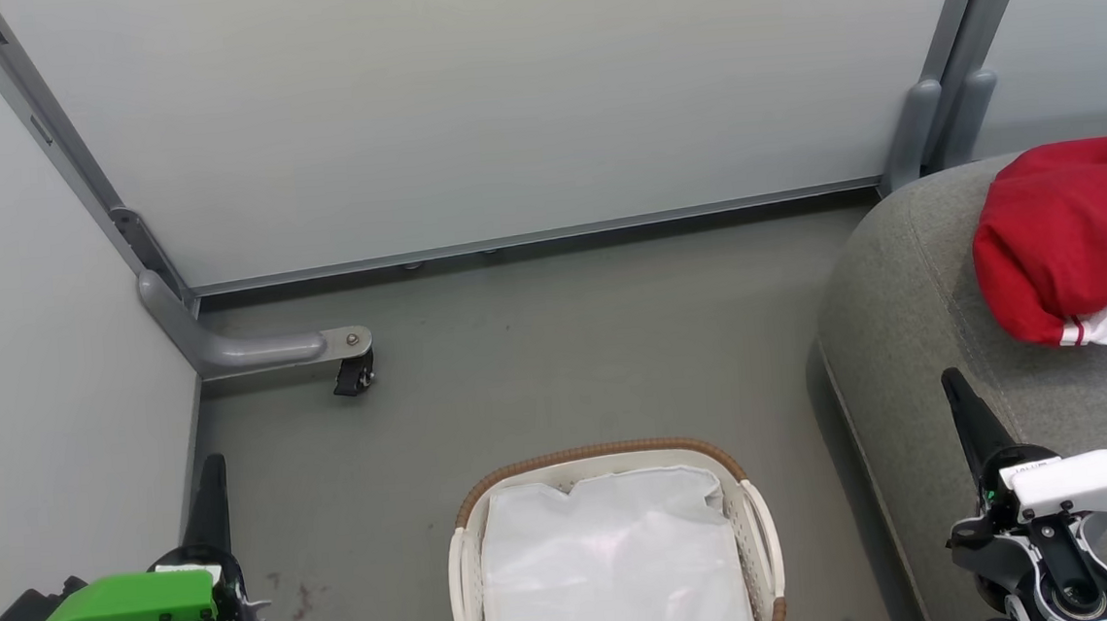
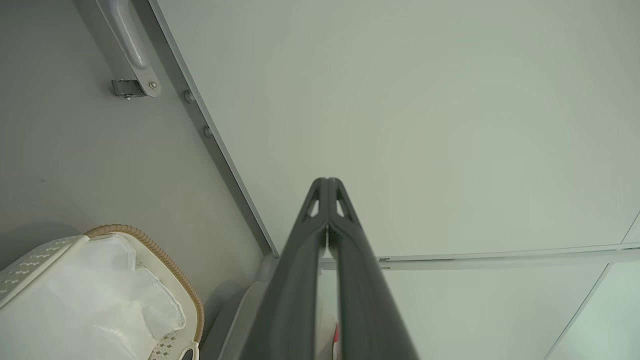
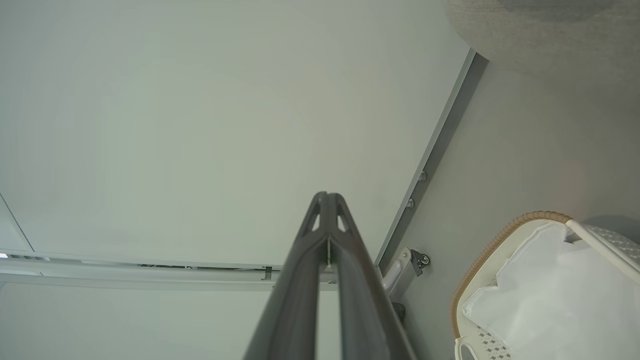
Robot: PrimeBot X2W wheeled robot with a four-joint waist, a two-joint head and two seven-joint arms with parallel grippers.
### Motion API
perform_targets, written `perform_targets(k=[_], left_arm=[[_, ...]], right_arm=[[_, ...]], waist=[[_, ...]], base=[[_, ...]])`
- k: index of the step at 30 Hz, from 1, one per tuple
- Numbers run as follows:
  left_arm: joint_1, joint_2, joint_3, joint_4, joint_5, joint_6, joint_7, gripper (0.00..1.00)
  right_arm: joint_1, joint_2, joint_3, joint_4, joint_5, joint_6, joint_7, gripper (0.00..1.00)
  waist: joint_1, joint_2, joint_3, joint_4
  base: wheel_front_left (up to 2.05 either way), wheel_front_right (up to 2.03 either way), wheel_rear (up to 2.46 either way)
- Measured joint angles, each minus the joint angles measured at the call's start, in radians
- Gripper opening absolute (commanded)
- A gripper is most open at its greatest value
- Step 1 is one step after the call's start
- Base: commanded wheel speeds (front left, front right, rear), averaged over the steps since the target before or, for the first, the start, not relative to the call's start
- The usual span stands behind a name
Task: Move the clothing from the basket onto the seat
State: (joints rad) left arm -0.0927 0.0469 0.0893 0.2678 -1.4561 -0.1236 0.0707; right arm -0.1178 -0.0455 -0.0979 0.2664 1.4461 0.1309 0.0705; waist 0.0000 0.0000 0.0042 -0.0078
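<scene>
On a grey floor closed in by pale panel walls, the left gripper and right gripper are both pressed shut and hold nothing, the red clothing lies on the sofa ahead of the right gripper, and the basket, showing its white liner, stands between the grippers with open floor beyond it
</scene>
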Motion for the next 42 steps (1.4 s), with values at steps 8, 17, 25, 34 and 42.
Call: perform_targets(k=[8, 17, 25, 34, 42], left_arm=[[-0.001, 0.0, 0.008, -0.007, -0.054, -0.001, 0.016, 0.0], [-0.006, 0.0, 0.017, -0.014, -0.111, -0.004, 0.032, 0.0], [-0.01, 0.0, 0.025, -0.022, -0.155, -0.004, 0.043, 0.0], [-0.01, 0.0, 0.025, -0.023, -0.155, -0.004, 0.043, 0.0], [-0.01, 0.0, 0.025, -0.023, -0.155, -0.004, 0.043, 0.0]], right_arm=[[0.002, -0.001, -0.006, -0.007, 0.058, 0.0, 0.015, 0.0], [0.003, -0.001, -0.011, -0.015, 0.117, 0.0, 0.032, 0.0], [0.004, -0.001, -0.016, -0.021, 0.165, 0.0, 0.044, 0.0], [0.004, -0.002, -0.016, -0.021, 0.165, 0.0, 0.044, 0.0], [0.004, -0.002, -0.016, -0.021, 0.165, 0.0, 0.044, 0.0]], waist=[[0.0, 0.0, 0.0, 0.003], [0.0, 0.0, -0.001, 0.005], [0.0, 0.0, -0.001, 0.008], [0.0, 0.0, -0.001, 0.008], [0.0, 0.0, -0.001, 0.008]], base=[[0.0, 0.0, 0.0], [0.0, 0.0, 0.0], [0.0, 0.0, 0.0], [0.0, 0.0, 0.0], [0.0, 0.0, 0.0]])
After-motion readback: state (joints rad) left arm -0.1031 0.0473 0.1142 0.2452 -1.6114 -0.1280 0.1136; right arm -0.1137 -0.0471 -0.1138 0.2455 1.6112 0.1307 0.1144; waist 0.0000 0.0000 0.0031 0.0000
